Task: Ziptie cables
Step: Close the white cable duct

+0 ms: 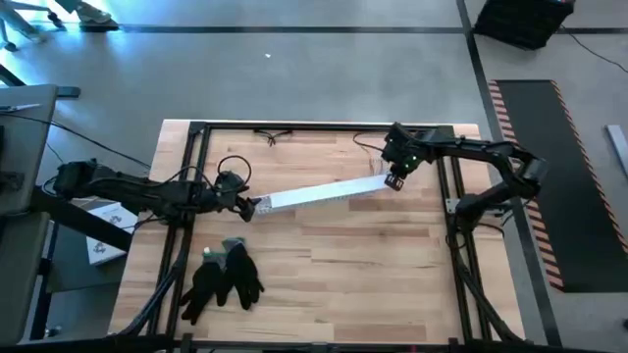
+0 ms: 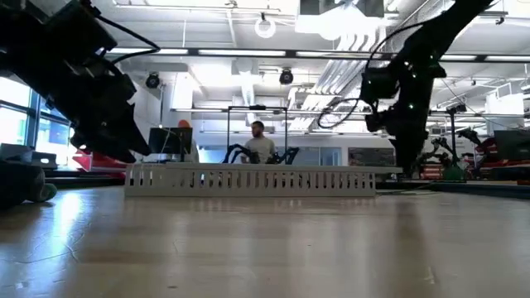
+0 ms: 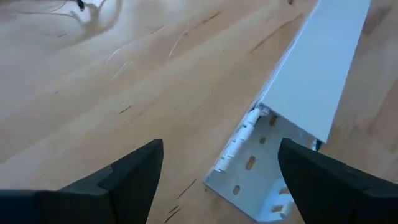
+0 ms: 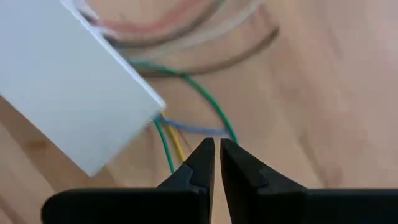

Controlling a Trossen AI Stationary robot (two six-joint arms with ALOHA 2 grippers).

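Observation:
A long white slotted channel [image 1: 319,194] lies flat on the wooden table. Thin cables [image 4: 186,127], green, grey-blue and yellow, come out of its right end [image 4: 152,109]. More loose cables [image 1: 365,145] lie on the wood by the far edge. My right gripper [image 4: 217,144] is at that right end, shut on the wires. My left gripper [image 3: 217,180] is open at the channel's left end [image 3: 261,180], one finger on either side of it and apart from it. My right gripper pinches a green wire and a grey-blue wire [image 4: 219,131] between its two fingertips, a short way out from the channel's right end. The fingers come slanting down from above. The wires run slack from the channel mouth to the tips, low over the wood.
A pair of black gloves [image 1: 224,277] lies near the table's front left. A black frame [image 1: 294,126] runs round the table. Bare wood [image 1: 373,265] spreads between the channel and the near edge. A person [image 2: 261,145] sits in the room behind the table.

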